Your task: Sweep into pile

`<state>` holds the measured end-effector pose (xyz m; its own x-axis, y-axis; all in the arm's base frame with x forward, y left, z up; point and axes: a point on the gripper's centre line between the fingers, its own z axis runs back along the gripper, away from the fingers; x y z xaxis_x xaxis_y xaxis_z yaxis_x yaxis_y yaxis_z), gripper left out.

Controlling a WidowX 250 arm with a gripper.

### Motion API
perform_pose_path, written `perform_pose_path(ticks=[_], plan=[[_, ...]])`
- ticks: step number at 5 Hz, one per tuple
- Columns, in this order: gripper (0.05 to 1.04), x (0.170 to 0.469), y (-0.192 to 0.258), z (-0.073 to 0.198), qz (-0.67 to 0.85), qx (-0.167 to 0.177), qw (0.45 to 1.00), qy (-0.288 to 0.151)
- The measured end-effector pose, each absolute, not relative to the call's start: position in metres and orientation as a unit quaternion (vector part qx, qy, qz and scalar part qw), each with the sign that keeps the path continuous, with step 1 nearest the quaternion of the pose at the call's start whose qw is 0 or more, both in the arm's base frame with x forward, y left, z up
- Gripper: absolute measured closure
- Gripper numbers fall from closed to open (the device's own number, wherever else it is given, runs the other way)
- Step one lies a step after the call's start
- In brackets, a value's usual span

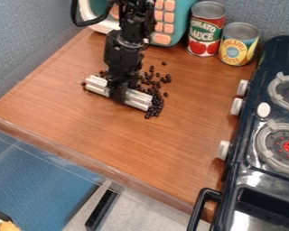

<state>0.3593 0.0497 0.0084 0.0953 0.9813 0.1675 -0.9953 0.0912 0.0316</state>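
probably partway: dark beans (151,109) bunched loosely around silvery bar (137,98), clamped in pincer (118,93). left to do: gather scattered ones into one tight pile.

Me, black all the way down.

My arm (135,20) is black and knobbly, built of blocky, angular parts, with small pale glints around the joint (131,42) above my gripper (118,92), which is black too. A thick, smooth black cable (75,16) bows out beside my arm in a rounded loop.
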Motion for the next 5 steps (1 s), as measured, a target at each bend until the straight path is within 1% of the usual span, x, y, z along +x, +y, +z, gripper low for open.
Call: perform_pose_path(ticks=[2,3,4,5], plan=[[0.704,0.378,0.044,0.011,0.677,0.052,0.732,-0.059],[0.704,0.379,0.043,0.011,0.679,0.055,0.730,-0.055],[0.704,0.392,0.037,0.013,0.681,0.041,0.729,-0.061],[0.704,0.396,0.033,0.014,0.686,0.036,0.725,-0.059]])
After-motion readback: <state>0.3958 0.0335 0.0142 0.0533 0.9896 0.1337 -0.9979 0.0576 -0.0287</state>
